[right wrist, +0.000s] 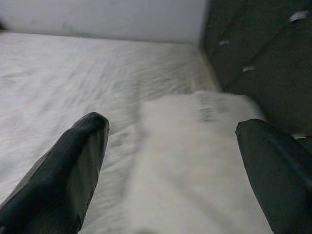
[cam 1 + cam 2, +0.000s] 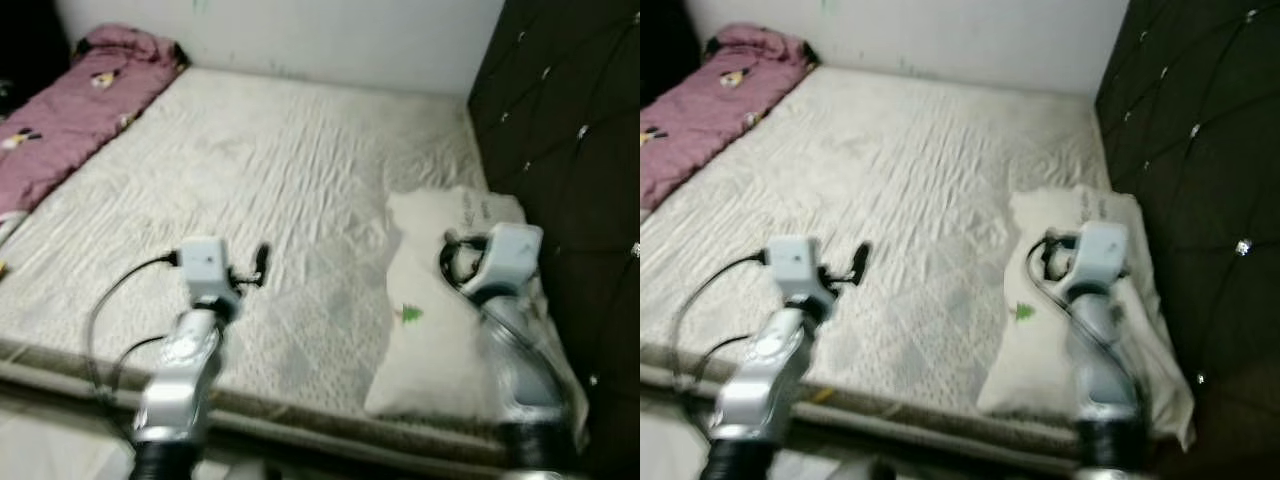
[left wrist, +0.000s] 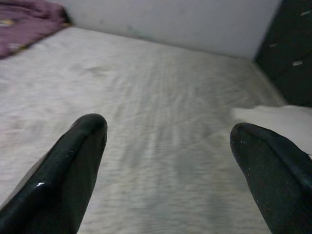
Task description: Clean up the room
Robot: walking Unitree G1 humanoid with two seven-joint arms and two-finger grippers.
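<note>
A white pillow (image 2: 435, 350) with a small green mark lies on the right side of the bare quilted mattress (image 2: 270, 170), against the dark headboard. A crumpled maroon blanket (image 2: 70, 100) lies along the mattress's far left side. My left gripper (image 3: 168, 146) hovers open over the front of the mattress, with nothing between its fingers (image 3: 73, 165). My right gripper (image 1: 170, 146) is held open well above the pillow (image 1: 195, 161), its fingers (image 1: 63, 170) apart and holding nothing.
A dark tufted headboard (image 2: 570, 150) runs along the right side. A white wall (image 2: 300, 30) closes off the far edge of the bed. The mattress's front edge (image 2: 300, 410) is just below my arms.
</note>
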